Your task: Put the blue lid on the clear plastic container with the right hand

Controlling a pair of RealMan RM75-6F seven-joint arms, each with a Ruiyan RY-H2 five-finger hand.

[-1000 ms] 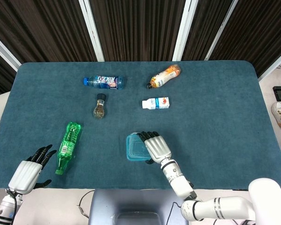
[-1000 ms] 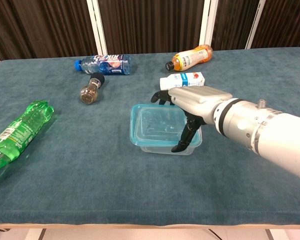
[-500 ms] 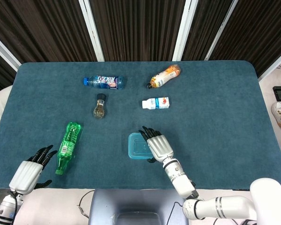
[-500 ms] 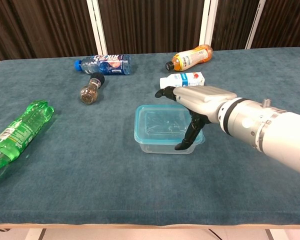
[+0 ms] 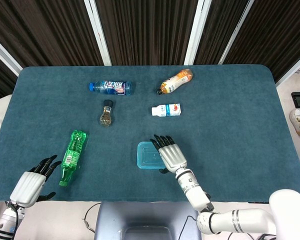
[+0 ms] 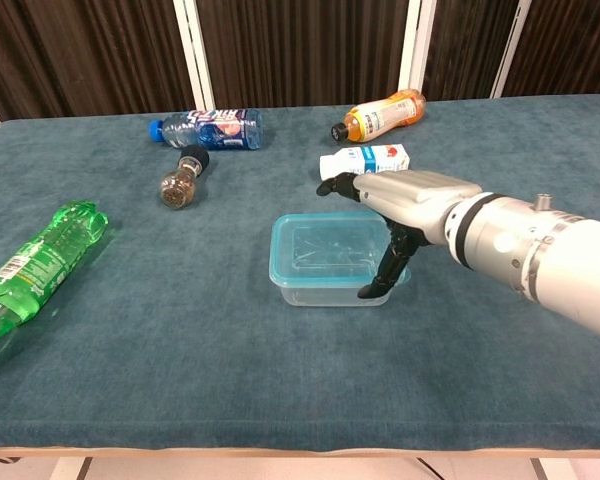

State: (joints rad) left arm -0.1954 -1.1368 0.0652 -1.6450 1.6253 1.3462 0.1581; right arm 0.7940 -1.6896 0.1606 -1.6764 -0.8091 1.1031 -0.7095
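Blue lid [image 6: 325, 246] now seated, right hand [image 6: 405, 198] beside.

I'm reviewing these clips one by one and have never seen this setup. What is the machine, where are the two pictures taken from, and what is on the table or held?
This is a robot with two arms, each ending in a human-like hand, steered by a remote operator. One picture looks down from its head, the other looks forward from its chest.

On the blue table sits a clear plastic container with a blue lid lying flat on top. The right hand is beside it, fingers spread, thumb pointing down by the container's right edge; it holds nothing. The left hand rests open at the near left corner, seen only from the head.

Lying around: a green bottle, a small glass jar, a blue-labelled bottle, an orange bottle and a small white bottle.
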